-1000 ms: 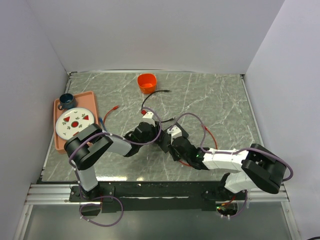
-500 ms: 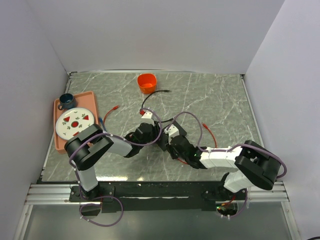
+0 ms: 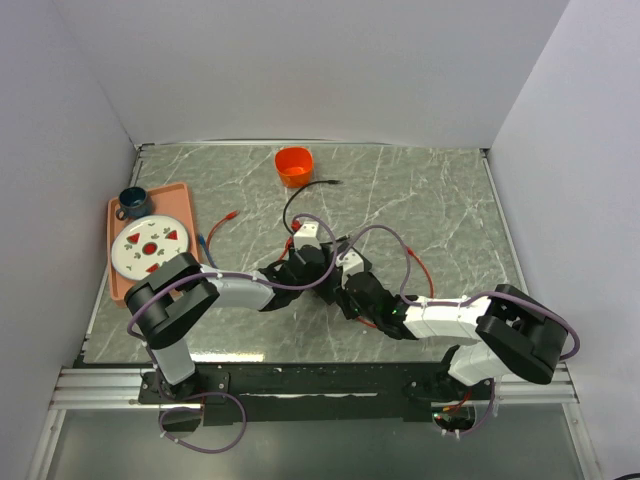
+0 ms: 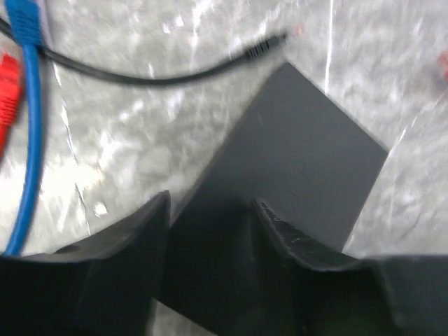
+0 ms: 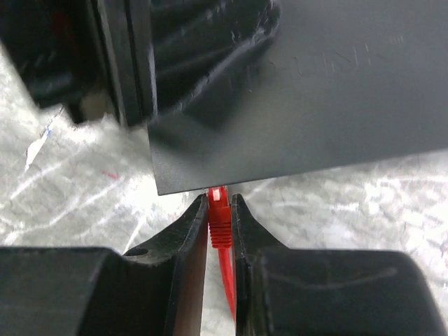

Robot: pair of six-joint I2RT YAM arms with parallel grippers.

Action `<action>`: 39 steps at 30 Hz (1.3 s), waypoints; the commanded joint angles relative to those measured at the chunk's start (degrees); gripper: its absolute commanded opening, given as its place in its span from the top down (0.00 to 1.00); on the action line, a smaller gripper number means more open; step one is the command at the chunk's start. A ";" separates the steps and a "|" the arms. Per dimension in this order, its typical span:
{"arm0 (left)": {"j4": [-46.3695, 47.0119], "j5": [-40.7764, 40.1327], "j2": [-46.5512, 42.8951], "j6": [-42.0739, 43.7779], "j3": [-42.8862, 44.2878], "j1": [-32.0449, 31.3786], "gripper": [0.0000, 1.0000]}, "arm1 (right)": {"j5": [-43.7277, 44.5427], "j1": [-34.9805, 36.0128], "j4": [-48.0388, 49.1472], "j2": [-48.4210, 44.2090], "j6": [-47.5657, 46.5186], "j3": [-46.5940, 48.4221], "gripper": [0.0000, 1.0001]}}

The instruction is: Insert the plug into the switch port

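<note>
The flat matte-black box (image 4: 301, 161) lies on the marble table. My left gripper (image 4: 210, 206) is open around one of its corners, one finger on each side. My right gripper (image 5: 219, 199) is shut on the red plug (image 5: 220, 222), with its red cable trailing back between the fingers. The plug's tip touches the near narrow edge of the box (image 5: 315, 91). The switch port is hidden under that edge. In the top view both grippers, left (image 3: 316, 266) and right (image 3: 342, 274), meet at the table's middle and cover the box.
An orange cup (image 3: 294, 165) stands at the back. A tray (image 3: 120, 215) with a plate (image 3: 148, 245) and a blue cup (image 3: 132, 200) is at the left. A black cable (image 4: 161, 73), a blue cable (image 4: 28, 126) and a red cable (image 3: 222, 225) lie loose nearby.
My left gripper has opened wider, at the box and against my right gripper. My right gripper has shifted slightly with the plug held.
</note>
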 commanded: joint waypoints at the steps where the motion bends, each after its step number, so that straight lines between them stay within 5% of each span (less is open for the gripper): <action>1: -24.48 12.71 0.08 -7.10 1.58 -8.14 0.31 | 4.80 -1.79 15.00 -3.61 4.84 0.53 0.81; 5: -28.36 10.34 0.17 -6.57 4.92 -6.73 0.25 | 4.80 -1.79 13.42 -5.89 5.89 -2.03 0.52; 11: -31.01 7.78 -3.08 -6.57 4.66 -1.82 0.20 | 4.98 -1.79 9.02 -11.51 7.12 -4.66 0.26; 24: -32.24 11.30 -21.54 1.51 4.48 10.21 0.12 | 3.57 -1.79 3.66 -20.83 8.00 -5.81 0.15; 32: -34.51 13.23 -19.88 5.30 8.60 23.57 0.14 | 3.84 -1.88 -0.03 -23.91 7.57 -4.58 0.12; 39: -34.79 17.35 -10.92 10.22 16.17 26.93 0.18 | 4.01 -1.79 -1.96 -24.35 8.53 -3.96 0.11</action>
